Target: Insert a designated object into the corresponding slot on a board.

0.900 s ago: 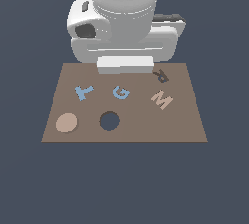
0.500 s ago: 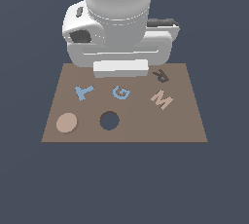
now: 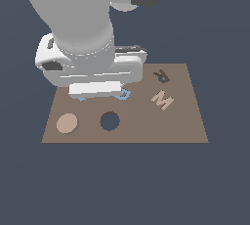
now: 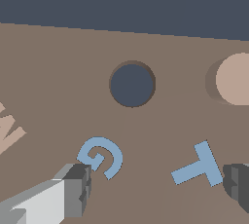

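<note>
The pale pinkish-tan disc (image 3: 67, 123) (image 4: 236, 78) lies flat on the brown board (image 3: 185, 121) (image 4: 48, 72), near its front corner at the exterior view's left. The dark round slot (image 3: 110, 121) (image 4: 132, 84) is just beside the disc, empty. My gripper (image 4: 155, 186) hangs open above the blue letters, holding nothing. One finger (image 4: 73, 189) stands near the G (image 4: 101, 156), the other finger (image 4: 238, 181) just past the T (image 4: 198, 165). In the exterior view the white hand (image 3: 95, 89) hides the fingertips and sits behind the disc and slot.
The tan M (image 3: 162, 100) (image 4: 7, 133) and dark R (image 3: 161, 76) sit on the board at the exterior view's right. The arm's bulk covers most of the T and only the edge of the G (image 3: 124, 94) in the exterior view. Dark floor surrounds the board.
The arm has swung toward the exterior view's left and come nearer the board's front, now covering most of the T and only the edge of the G. Disc and letters have not moved.
</note>
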Robot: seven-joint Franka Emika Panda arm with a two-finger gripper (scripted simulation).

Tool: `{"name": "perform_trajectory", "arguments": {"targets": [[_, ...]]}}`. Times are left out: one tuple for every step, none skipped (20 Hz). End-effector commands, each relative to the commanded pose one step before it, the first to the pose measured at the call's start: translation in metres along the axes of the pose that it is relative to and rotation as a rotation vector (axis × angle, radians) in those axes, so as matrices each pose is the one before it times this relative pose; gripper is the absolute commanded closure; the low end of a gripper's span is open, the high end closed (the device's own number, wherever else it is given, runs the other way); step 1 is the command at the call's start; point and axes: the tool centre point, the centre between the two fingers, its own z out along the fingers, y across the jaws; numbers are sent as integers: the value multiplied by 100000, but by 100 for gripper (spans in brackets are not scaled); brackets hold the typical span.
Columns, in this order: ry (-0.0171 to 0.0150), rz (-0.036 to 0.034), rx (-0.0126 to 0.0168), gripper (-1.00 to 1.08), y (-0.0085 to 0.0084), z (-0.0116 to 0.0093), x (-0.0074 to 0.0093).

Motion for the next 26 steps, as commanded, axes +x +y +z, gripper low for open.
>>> {"name": "perform_trajectory", "arguments": {"targets": [[420,-1310,-83,-92,1834,1054,856],[177,-541,-22,-92,742,426,370],[179,-544,-20,-92,750,429,376],[183,-552,-19,-92,751,430,383],[182,-548,-17,-92,757,432,387],[184,-552,-16,-92,749,428,390],[172,-516,-14,-92,708,403,371],[159,-477,-12,-92,648,368,346],[145,-434,-10,-92,592,335,320],[134,-398,-9,-92,538,304,294],[122,-364,-7,-92,489,276,270],[110,-327,-6,-92,447,251,247],[101,-300,-6,-92,402,225,228],[88,-262,-5,-92,366,203,208],[82,-245,-4,-92,320,178,193],[73,-217,-4,-92,289,160,175],[66,-196,-3,-92,259,143,159],[56,-167,-3,-92,236,129,141],[54,-160,-3,-92,200,111,128],[44,-131,-2,-92,180,98,110],[38,-113,-2,-92,153,83,96],[31,-93,-1,-92,130,70,81],[27,-80,-1,-92,101,55,69],[21,-66,-1,-92,74,40,57],[0,0,0,-92,83,37,31],[21,-66,-1,-92,3,5,41]]}}
